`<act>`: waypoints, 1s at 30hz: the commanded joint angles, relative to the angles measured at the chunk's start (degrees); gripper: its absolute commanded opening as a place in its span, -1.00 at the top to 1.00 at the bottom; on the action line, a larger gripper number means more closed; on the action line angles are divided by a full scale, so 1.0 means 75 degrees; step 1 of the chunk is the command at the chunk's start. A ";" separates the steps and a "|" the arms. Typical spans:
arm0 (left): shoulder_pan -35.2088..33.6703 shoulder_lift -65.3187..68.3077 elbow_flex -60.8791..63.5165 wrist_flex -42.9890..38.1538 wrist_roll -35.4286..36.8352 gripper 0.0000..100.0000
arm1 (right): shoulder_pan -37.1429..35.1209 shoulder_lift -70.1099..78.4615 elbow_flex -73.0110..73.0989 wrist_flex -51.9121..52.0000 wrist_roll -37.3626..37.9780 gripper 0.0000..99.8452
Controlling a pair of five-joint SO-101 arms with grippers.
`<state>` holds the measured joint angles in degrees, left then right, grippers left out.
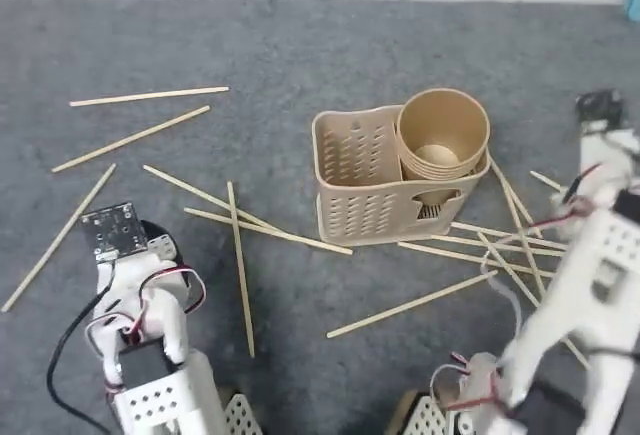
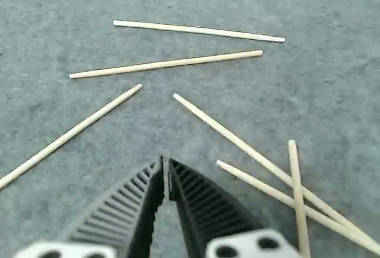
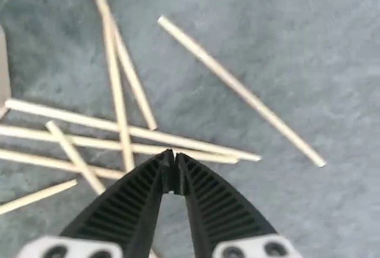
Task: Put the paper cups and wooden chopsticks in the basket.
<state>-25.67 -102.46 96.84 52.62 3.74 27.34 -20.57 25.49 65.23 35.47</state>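
On grey mat (image 1: 300, 45), paper cups (image 1: 441, 135) nested in basket (image 1: 360, 205), chopsticks (image 1: 240, 265) strewn around, left gripper (image 2: 165, 163) closed and empty, right gripper (image 3: 175, 157) likewise

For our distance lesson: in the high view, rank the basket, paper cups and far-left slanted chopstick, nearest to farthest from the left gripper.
1. The slanted chopstick, just left of the left gripper.
2. The basket, mid-table.
3. The paper cups, in the basket's right half.
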 commanded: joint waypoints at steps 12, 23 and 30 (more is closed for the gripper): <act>-0.0035 0.0070 -0.0029 0.0047 -0.0727 0.97 | -0.0358 0.7238 -0.8182 0.2831 0.3153 0.81; -0.0035 0.0070 -0.0029 0.0047 -0.0715 0.97 | -0.1155 1.0555 -1.2566 0.3921 0.4067 0.81; -0.0035 0.0070 -0.0029 0.0047 -0.0727 0.97 | -0.1237 1.1856 -1.4089 0.4179 0.4700 0.81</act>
<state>-25.67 -102.46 96.84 52.62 -1.10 19.08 67.78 -74.11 95.82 68.70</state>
